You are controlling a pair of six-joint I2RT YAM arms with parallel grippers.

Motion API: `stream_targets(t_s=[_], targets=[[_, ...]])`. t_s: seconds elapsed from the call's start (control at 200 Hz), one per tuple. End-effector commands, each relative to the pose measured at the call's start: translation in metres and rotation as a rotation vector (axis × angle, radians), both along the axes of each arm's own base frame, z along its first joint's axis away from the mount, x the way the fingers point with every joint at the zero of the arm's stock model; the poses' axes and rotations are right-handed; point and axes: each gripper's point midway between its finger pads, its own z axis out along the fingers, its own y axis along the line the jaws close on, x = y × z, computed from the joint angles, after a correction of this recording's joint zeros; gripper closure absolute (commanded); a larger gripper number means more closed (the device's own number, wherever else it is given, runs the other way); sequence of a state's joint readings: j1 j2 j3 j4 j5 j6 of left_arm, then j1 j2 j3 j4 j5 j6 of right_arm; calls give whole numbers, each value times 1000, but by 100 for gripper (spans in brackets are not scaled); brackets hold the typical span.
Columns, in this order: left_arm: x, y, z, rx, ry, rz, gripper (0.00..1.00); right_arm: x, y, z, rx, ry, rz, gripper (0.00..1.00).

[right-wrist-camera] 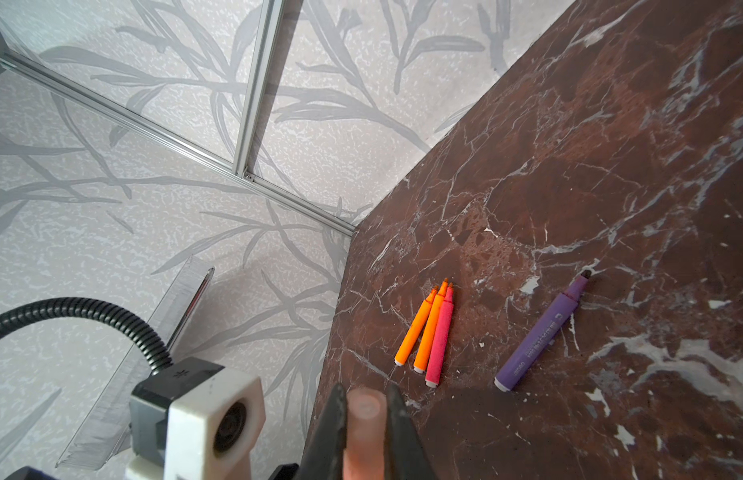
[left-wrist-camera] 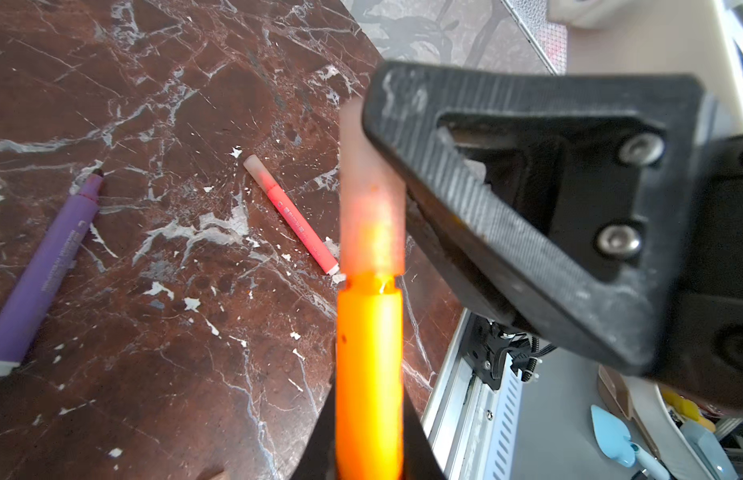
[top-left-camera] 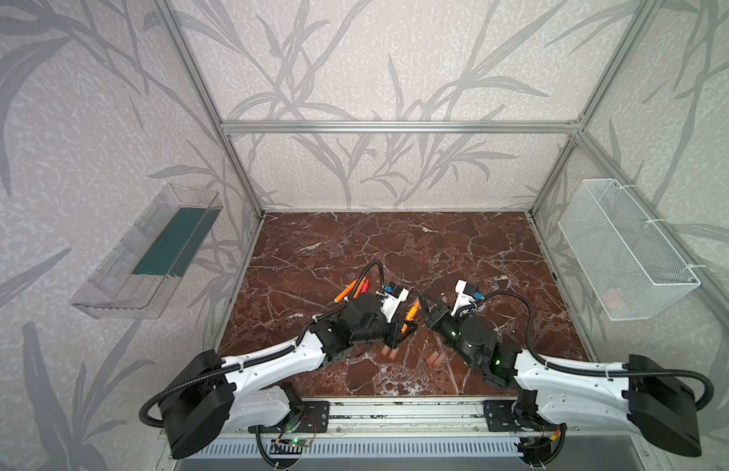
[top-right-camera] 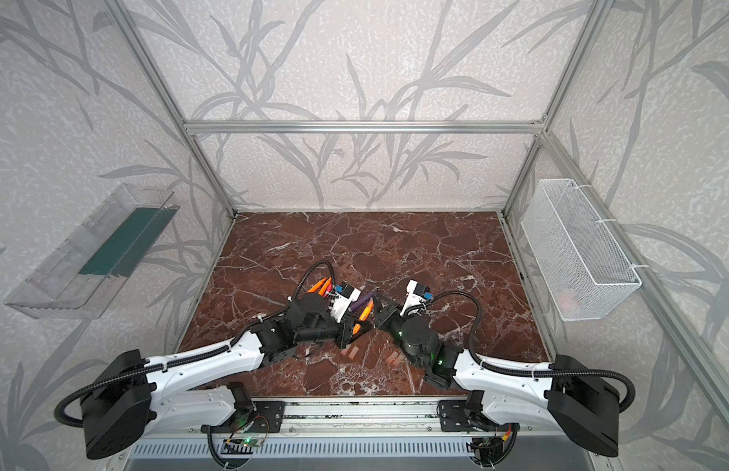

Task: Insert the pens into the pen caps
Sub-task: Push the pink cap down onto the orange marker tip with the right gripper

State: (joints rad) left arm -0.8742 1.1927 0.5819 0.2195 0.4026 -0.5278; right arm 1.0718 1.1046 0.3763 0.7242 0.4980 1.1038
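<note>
My left gripper (left-wrist-camera: pixel 369 436) is shut on an orange pen (left-wrist-camera: pixel 369 353), seen in both top views (top-left-camera: pixel 411 313) (top-right-camera: pixel 365 312). Its tip sits inside a pinkish pen cap (left-wrist-camera: pixel 372 195), and a thin gap shows at the cap's rim. My right gripper (right-wrist-camera: pixel 366 415) is shut on that cap (right-wrist-camera: pixel 365 432). The two grippers meet at mid-table (top-left-camera: pixel 423 305). Two orange pens and a pink one (right-wrist-camera: pixel 428 332) lie side by side farther back. A purple pen (right-wrist-camera: pixel 540 332) lies uncapped beside them. A red-pink pen (left-wrist-camera: pixel 297 222) wearing a cap lies on the table.
Loose pen caps lie in two small clusters (top-left-camera: pixel 389 351) (top-left-camera: pixel 434 359) near the table's front, under the arms. A clear plastic tray (top-left-camera: pixel 151 253) hangs on the left wall and a white wire basket (top-left-camera: pixel 628 248) on the right wall. An aluminium rail (top-left-camera: pixel 395 412) runs along the front.
</note>
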Motion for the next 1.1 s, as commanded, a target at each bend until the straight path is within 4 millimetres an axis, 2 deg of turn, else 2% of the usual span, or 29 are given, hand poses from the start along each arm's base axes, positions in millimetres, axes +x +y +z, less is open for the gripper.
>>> stream_targets(t_s=[0.0,0.215,0.345,0.63,0.845,1.095], targets=[[7,-7,40,-135,-76,1,100,-19,26,13,27,-59,127,100],[4,-5,45,-152,-90,-9,100,-23,43,9,12,-62,177,100],[3,-4,46,-153,-90,-8,100,-25,46,5,14,-67,189,98],[3,0,51,-164,-106,1,100,-27,37,1,-6,-58,162,87],[3,2,52,-160,-118,8,100,-26,27,-5,-25,-31,128,84],[4,3,51,-154,-123,15,100,-27,15,-3,-27,-31,99,76]])
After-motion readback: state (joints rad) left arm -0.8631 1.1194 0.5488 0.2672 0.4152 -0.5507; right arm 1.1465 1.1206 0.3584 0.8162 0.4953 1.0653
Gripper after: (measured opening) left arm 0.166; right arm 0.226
